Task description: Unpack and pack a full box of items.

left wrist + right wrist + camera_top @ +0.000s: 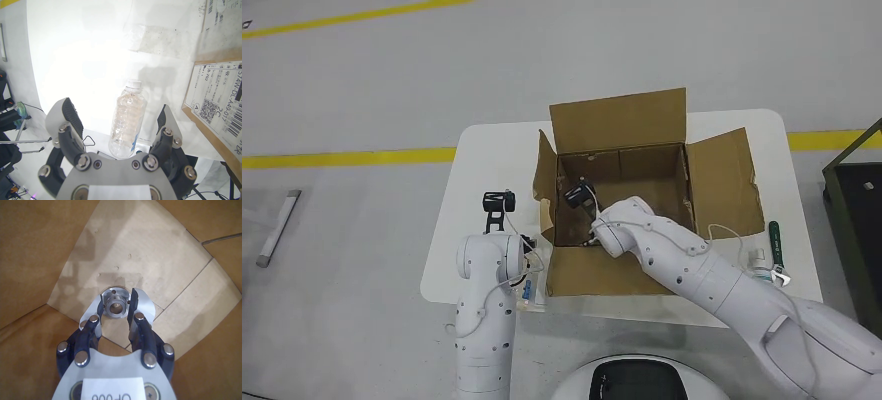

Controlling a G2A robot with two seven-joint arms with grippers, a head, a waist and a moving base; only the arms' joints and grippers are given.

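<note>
Flaps of the brown corrugated cardboard box (pixel 722 190) are folded outward on all sides, and the box sits open in the middle of the white rectangular table (pixel 492 180). The right arm reaches down into it from the near side.

Inside, the bare cardboard floor (pixel 151 256) holds one thing in the right wrist view: a small silver metal hub with a round flange and a bored centre (pixel 115 307), standing on its flange. The right gripper (pixel 117 298) straddles this hub. Its two black-padded fingers are part open, one on either side, though whether they touch the flange is hard to make out.

Outside the box, a clear ribbed plastic bottle with a white cap and a blue label (pixel 128 121) rests on the table near its front edge, just beside the box's labelled outer wall (pixel 217 113). In the top view the bottle (pixel 527 290) sits by the left arm. The left gripper (pixel 117 108) hangs over it with its fingers (pixel 72 115) spread wide, one on each side of the bottle and neither touching it.

A slim green object (pixel 775 245) lies on the table to the right of the box, close to the table's edge.
</note>
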